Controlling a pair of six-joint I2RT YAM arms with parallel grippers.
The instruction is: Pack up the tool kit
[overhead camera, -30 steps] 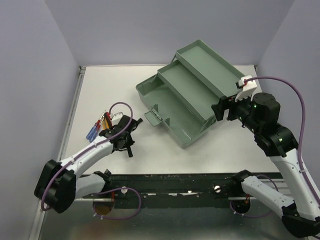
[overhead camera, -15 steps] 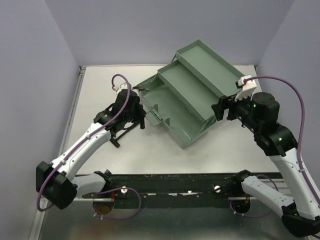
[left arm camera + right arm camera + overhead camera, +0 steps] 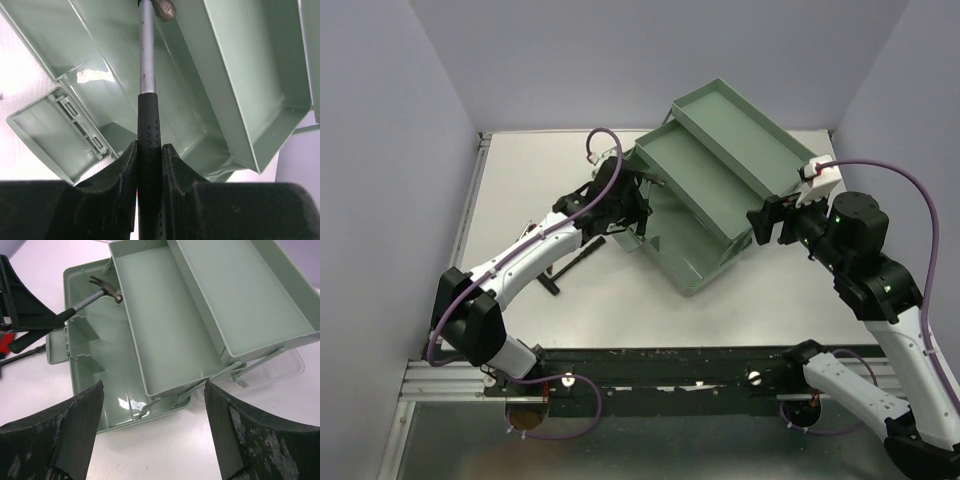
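The tool kit (image 3: 692, 262) is a sage-green toolbox standing open at the back right, its two trays fanned out in steps. My left gripper (image 3: 150, 146) is shut on the black perforated grip of a hammer (image 3: 147, 60). The silver shaft points into the box, and the head (image 3: 106, 289) hangs over the deep bottom compartment (image 3: 95, 365), beside the lower tray's wall (image 3: 131, 330). In the top view the left gripper (image 3: 632, 205) is at the box's left end. My right gripper (image 3: 153, 387) is open and empty above the box's near right corner (image 3: 770, 220).
A thin black rod-like tool (image 3: 576, 266) lies on the white table left of the box, with a bit of red (image 3: 4, 342) beside it. The box's latch flap (image 3: 50, 132) sticks out at its left end. A clear lid edge (image 3: 295, 365) shows behind the trays.
My left arm has swung from the table's left side up and right to the box, carrying the hammer over its bottom compartment. The right arm has barely moved.
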